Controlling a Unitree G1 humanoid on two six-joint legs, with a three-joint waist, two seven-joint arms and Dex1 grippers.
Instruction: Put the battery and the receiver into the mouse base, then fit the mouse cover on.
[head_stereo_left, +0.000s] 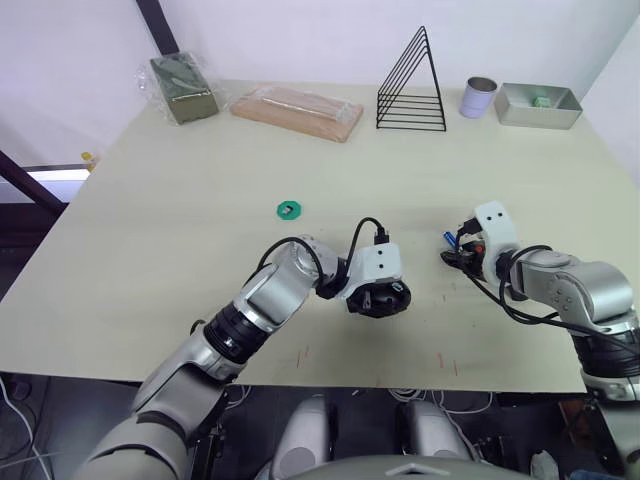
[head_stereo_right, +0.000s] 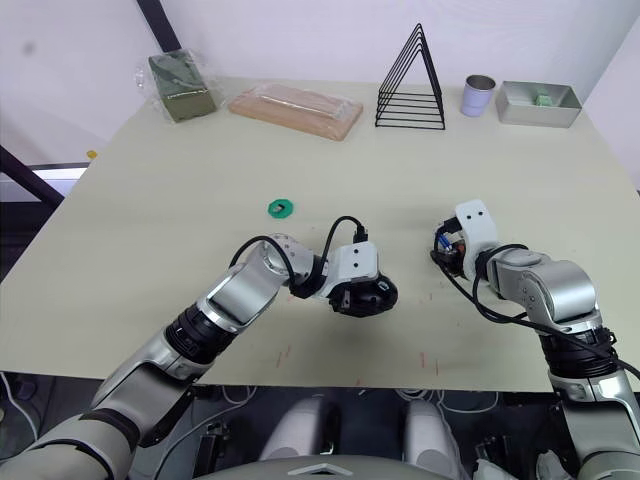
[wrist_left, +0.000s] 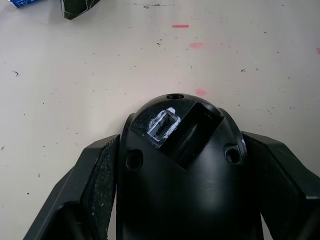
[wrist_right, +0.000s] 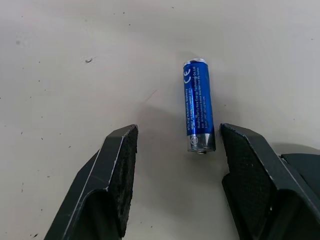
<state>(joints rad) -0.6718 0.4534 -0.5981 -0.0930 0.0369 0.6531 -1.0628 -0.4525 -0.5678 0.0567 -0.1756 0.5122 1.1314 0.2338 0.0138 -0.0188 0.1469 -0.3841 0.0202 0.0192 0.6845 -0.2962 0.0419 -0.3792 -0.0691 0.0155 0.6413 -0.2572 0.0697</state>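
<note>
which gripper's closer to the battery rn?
Right. The right gripper is open over the battery, which lies on the table between its fingers. The left gripper is off to the battery's left, holding the mouse base.

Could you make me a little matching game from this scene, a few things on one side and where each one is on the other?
Things:
1. mouse base
2. battery
3. green disc
4. metal cup

Places:
A. far edge of the table, beside the wire rack
B. lying on the table between the open right gripper fingers
C. alone on the table, mid-way back
D. between the left gripper fingers

Pairs: 1-D, 2-B, 3-C, 4-A
</note>
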